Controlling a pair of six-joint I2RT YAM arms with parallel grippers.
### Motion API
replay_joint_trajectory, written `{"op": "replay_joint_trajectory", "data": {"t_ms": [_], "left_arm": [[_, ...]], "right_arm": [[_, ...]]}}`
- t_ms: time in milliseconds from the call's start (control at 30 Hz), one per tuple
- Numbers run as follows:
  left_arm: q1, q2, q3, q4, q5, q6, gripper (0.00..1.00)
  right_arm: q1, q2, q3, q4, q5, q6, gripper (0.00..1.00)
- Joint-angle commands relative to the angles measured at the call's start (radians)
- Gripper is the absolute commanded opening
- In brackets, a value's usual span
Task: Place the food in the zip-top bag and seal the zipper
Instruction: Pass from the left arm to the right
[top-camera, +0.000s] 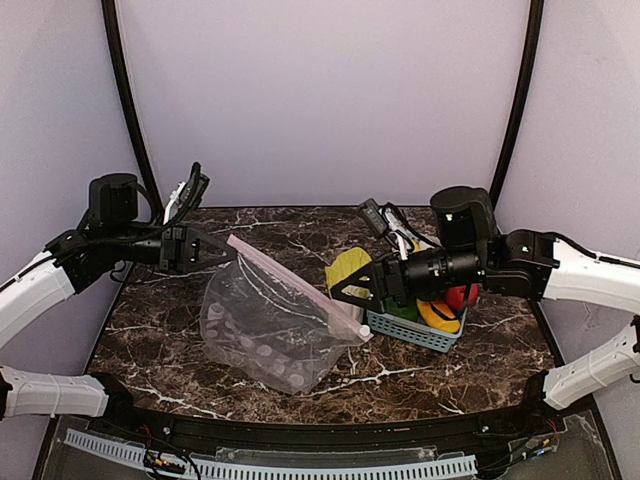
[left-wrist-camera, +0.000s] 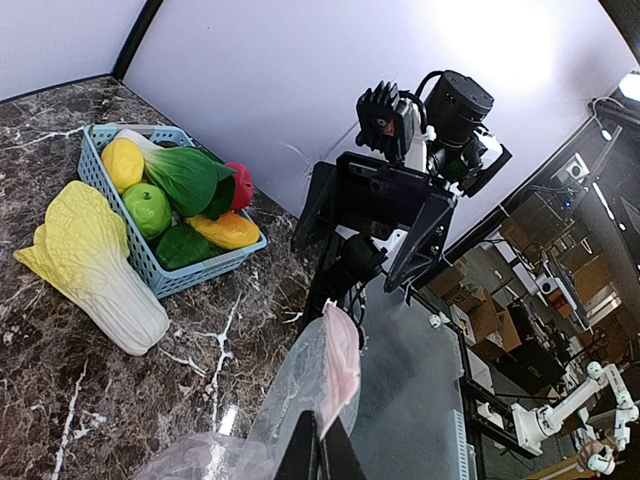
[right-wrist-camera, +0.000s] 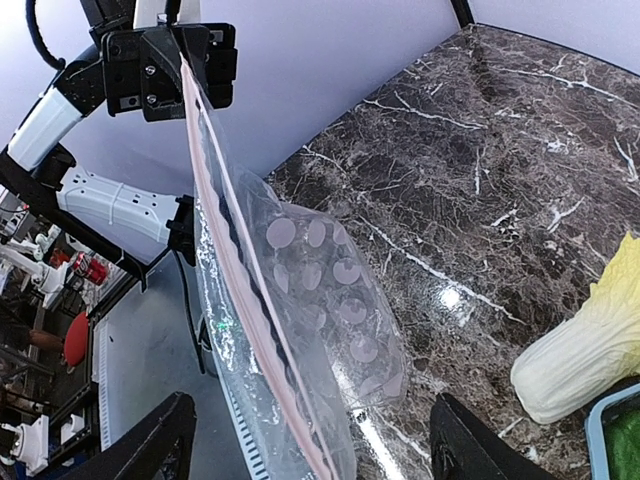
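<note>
The clear zip-top bag (top-camera: 270, 330) hangs stretched over the table, dotted body sagging onto the marble. My left gripper (top-camera: 222, 250) is shut on the upper corner of its pinkish zipper (right-wrist-camera: 228, 285), as the left wrist view shows at the gripper (left-wrist-camera: 320, 452). My right gripper (top-camera: 338, 285) is open by the bag's lower end; in its wrist view the gripper (right-wrist-camera: 315, 450) straddles the strip without touching it. The napa cabbage (left-wrist-camera: 85, 265) lies on the table beside the basket. The lemon (left-wrist-camera: 122, 163), green apple (left-wrist-camera: 147, 208), pepper (left-wrist-camera: 228, 230) and red fruit (left-wrist-camera: 240, 185) sit in the basket.
The light-blue slotted basket (left-wrist-camera: 150, 272) stands at the table's right, also holding a green leafy vegetable (left-wrist-camera: 190, 175). In the top view the basket (top-camera: 415, 333) is partly under my right arm. The table's front edge (top-camera: 320, 425) is near the bag.
</note>
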Motion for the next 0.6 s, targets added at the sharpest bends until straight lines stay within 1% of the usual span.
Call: {"op": "replay_joint_trajectory", "data": {"t_ms": [0,267,400,567], "left_arm": [[-0.004,-0.008,-0.01,0.017,0.059,-0.007,0.01],[-0.01,0.006,-0.002,-0.007,0.082,0.005,0.01],[-0.011,0.01,0.014,-0.038,0.071,0.023,0.01],[-0.012,0.013,0.023,-0.044,0.067,0.026,0.01]], "right_arm": [[-0.024,0.028,0.056,0.03,-0.015,-0.023,0.78],[-0.036,0.133,0.123,0.033,-0.095,-0.046,0.72],[-0.035,0.15,0.128,0.053,-0.152,-0.054,0.69],[-0.036,0.168,0.137,0.056,-0.181,-0.066,0.66]]}}
